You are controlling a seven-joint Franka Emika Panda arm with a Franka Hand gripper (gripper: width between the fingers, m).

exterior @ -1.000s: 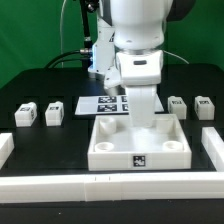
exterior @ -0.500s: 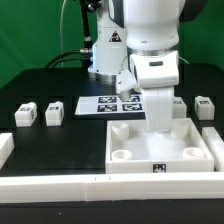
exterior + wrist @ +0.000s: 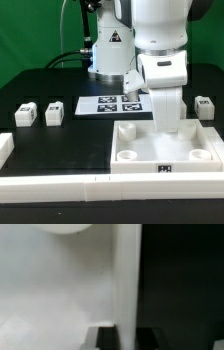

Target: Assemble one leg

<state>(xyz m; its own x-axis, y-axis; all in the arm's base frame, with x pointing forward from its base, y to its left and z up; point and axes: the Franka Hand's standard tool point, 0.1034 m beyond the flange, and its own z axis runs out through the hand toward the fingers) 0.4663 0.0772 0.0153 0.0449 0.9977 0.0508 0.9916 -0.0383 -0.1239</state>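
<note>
While a leg [image 3: 204, 107] lies nearby, end effector [image 3: 125, 339] is clamped on sq. panel [image 3: 135, 168] rim, sockets [image 3: 127, 131] up.

The exterior view is bright and evenly lit, whites nearly blown out against the black tabletop [image 3: 42, 86]; the wrist view is blurred throughout (half of it dark).

The black counter [image 3: 60, 140] carries loose white parts. At the exterior view's left, a leg [image 3: 26, 114] and a second leg [image 3: 55, 114] stand side by side (tags facing up). The marker board [image 3: 110, 104] lies flat at centre rear. A third leg [image 3: 204, 107] stands at the right. The square panel [image 3: 135, 166] rests just behind the front bar [image 3: 60, 186]. A side bar [image 3: 5, 148] lies at the left edge.
</note>
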